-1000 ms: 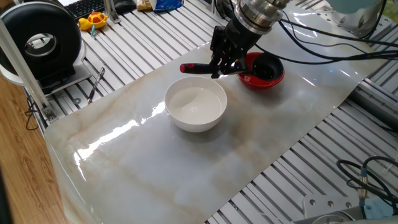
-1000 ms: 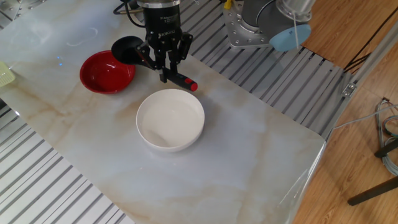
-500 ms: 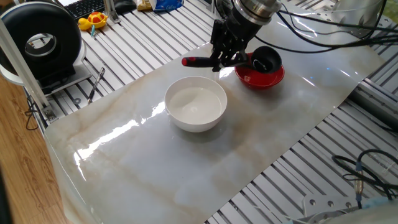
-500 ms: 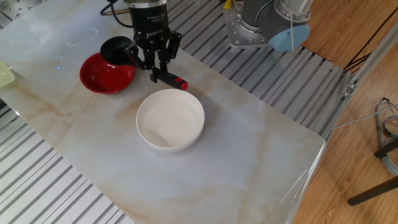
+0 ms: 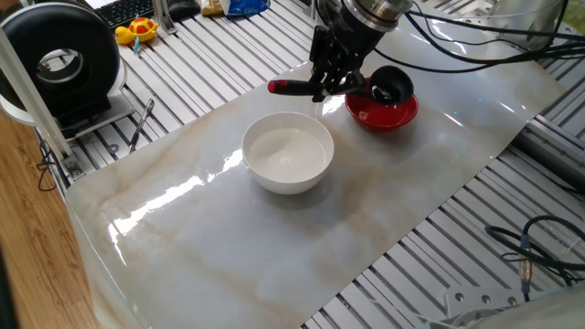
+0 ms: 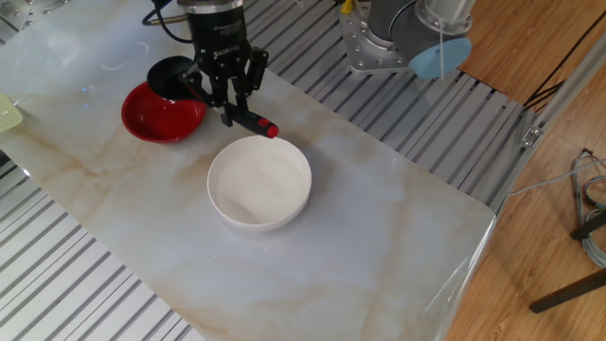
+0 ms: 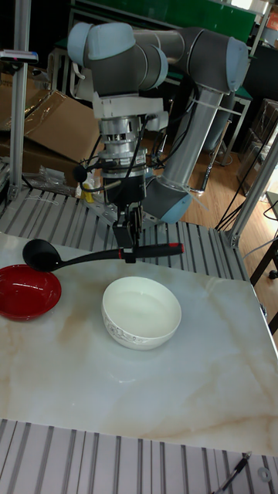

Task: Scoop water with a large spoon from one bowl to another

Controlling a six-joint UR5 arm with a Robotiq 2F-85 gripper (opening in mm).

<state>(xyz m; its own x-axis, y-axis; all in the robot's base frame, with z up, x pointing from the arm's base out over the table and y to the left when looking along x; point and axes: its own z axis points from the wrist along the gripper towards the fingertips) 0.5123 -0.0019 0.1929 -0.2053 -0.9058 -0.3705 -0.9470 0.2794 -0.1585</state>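
My gripper (image 5: 331, 82) (image 6: 228, 98) (image 7: 129, 243) is shut on the handle of the large spoon (image 5: 361, 89) (image 6: 204, 89) (image 7: 81, 258), a black ladle with a red handle end. The ladle lies level in the air, its scoop (image 5: 392, 85) (image 6: 170, 74) (image 7: 38, 253) over the small red bowl (image 5: 393, 114) (image 6: 156, 116) (image 7: 23, 292). The red handle end (image 5: 288, 88) (image 6: 258, 125) (image 7: 161, 249) reaches out past the far rim of the white bowl (image 5: 288, 153) (image 6: 259, 182) (image 7: 141, 312). The water shows only as a faint sheen inside the white bowl.
Both bowls stand on a glossy marble-look sheet (image 5: 228, 228) over a slotted metal table. The arm's base (image 6: 398, 38) stands behind the sheet. A black round device (image 5: 59, 59), a keyboard and a yellow toy (image 5: 137, 30) lie off the sheet's far left.
The gripper has carried the ladle sideways, keeping the scoop over the red bowl. Both bowls stayed put.
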